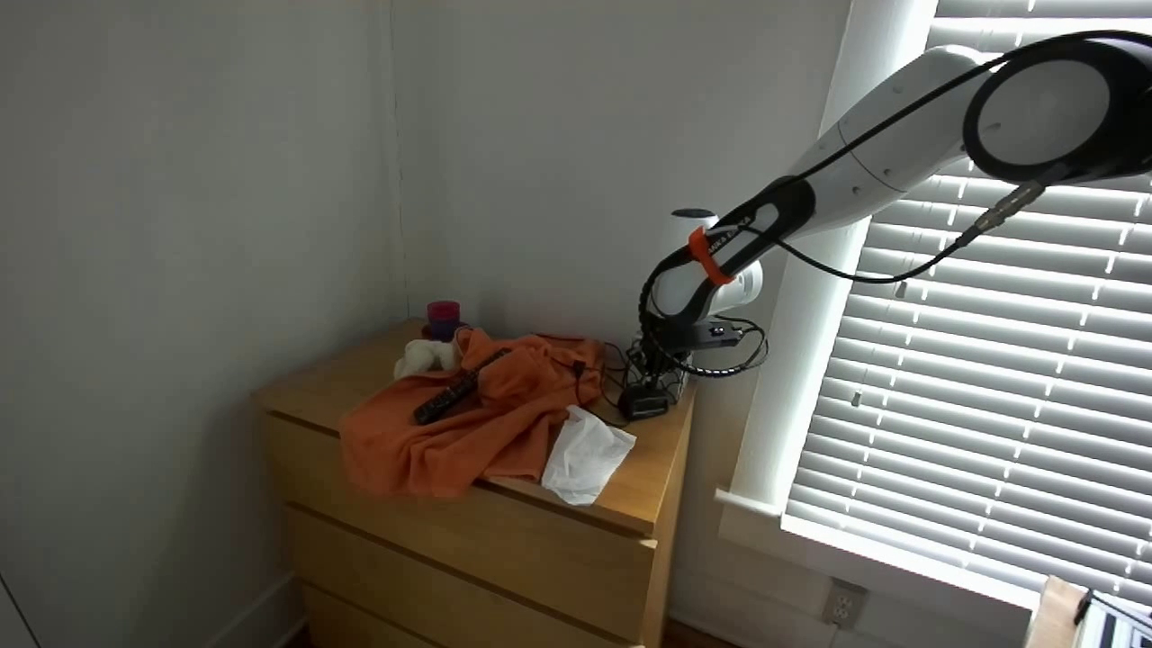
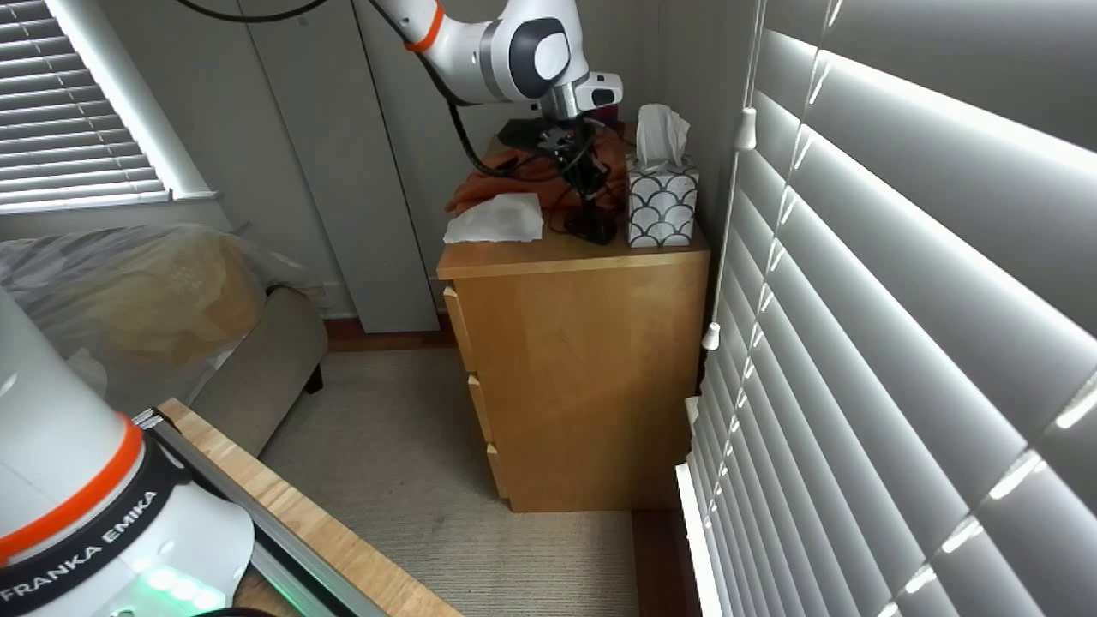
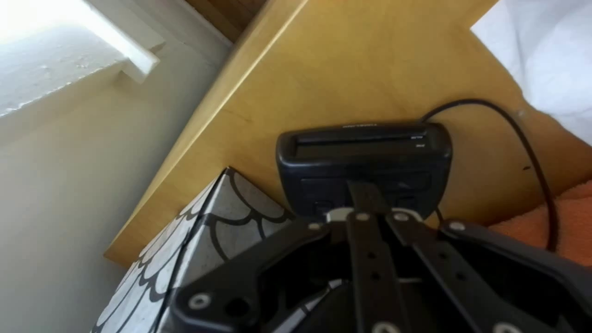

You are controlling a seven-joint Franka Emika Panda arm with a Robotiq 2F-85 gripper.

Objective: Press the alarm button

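A small black alarm clock point(image 3: 365, 148) with a dark display lies on the wooden dresser top. It also shows in both exterior views point(image 1: 643, 402) point(image 2: 590, 225). Its top face carries several flat dark buttons point(image 3: 407, 182); I cannot tell which one is the alarm button. My gripper point(image 3: 369, 196) is shut, with no object seen between its fingers. It points down at the middle of the clock's button face and hides part of it. It also shows above the clock in both exterior views point(image 1: 655, 373) point(image 2: 587, 190). I cannot tell whether the fingertips touch the clock.
A patterned tissue box point(image 2: 662, 210) stands close beside the clock, near the wall. A white cloth or tissue point(image 1: 589, 454) and an orange cloth point(image 1: 423, 450) with a black remote point(image 1: 450, 396) lie on the dresser point(image 1: 450, 531). A black cord point(image 3: 518, 129) runs from the clock.
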